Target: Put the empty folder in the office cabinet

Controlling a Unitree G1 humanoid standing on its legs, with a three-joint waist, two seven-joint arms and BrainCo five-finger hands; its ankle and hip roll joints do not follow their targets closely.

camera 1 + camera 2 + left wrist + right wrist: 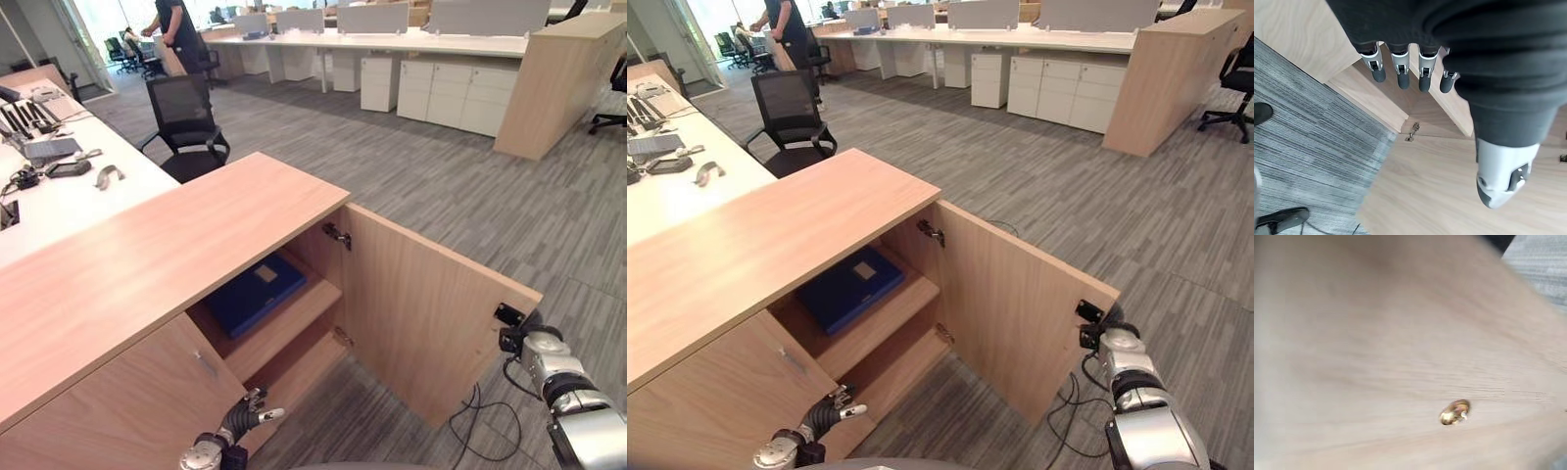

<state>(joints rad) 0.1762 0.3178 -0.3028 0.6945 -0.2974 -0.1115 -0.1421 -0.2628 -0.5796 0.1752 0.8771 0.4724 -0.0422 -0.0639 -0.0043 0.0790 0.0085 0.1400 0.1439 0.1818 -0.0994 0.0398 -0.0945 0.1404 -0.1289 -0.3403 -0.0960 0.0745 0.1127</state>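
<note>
One flat blue folder (257, 292) lies on the upper shelf (294, 323) of the light woodgrain cabinet (147, 264). Right door (426, 318) swung wide, grey ribbed carpet (460, 196) free beyond it. Left hand (245, 414) low by the opening, fingers (1403, 73) straight, empty. Right hand sits behind the door's outer edge; can't tell its state.

Cabinet (147, 264) door open, blue folder (253, 294) flat on upper shelf (294, 318). White desk (69, 201) beside cabinet carries keyboard (20, 119) and small dark devices (69, 168). Grey carpet floor (441, 186).
</note>
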